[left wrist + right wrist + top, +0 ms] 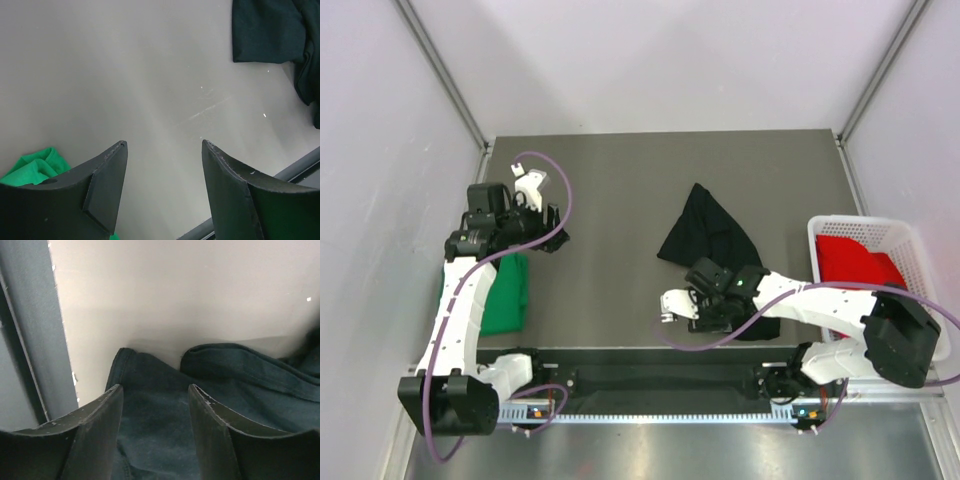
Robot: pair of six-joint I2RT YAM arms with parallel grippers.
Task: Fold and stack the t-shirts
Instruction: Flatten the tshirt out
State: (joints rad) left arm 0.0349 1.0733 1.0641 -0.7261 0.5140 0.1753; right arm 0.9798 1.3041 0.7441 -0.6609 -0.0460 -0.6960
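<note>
A black t-shirt point(708, 235) lies crumpled in the middle of the table, and its near part reaches down by my right gripper point(692, 308). In the right wrist view that gripper point(155, 386) stands open just above a hemmed corner of the black cloth point(240, 375), which shows between the fingers and is not pinched. A green t-shirt point(505, 295) lies folded at the table's left edge. My left gripper point(550, 235) hangs open over bare table point(164, 142), with the green cloth point(35, 167) behind its left finger and the black shirt point(267, 30) far off. A red t-shirt point(855, 262) sits in the basket.
A white mesh basket point(860, 220) stands at the right edge of the table, beside the right arm. The metal rail of the table's near edge point(30, 340) runs close to the right gripper. Frame posts rise at the back corners.
</note>
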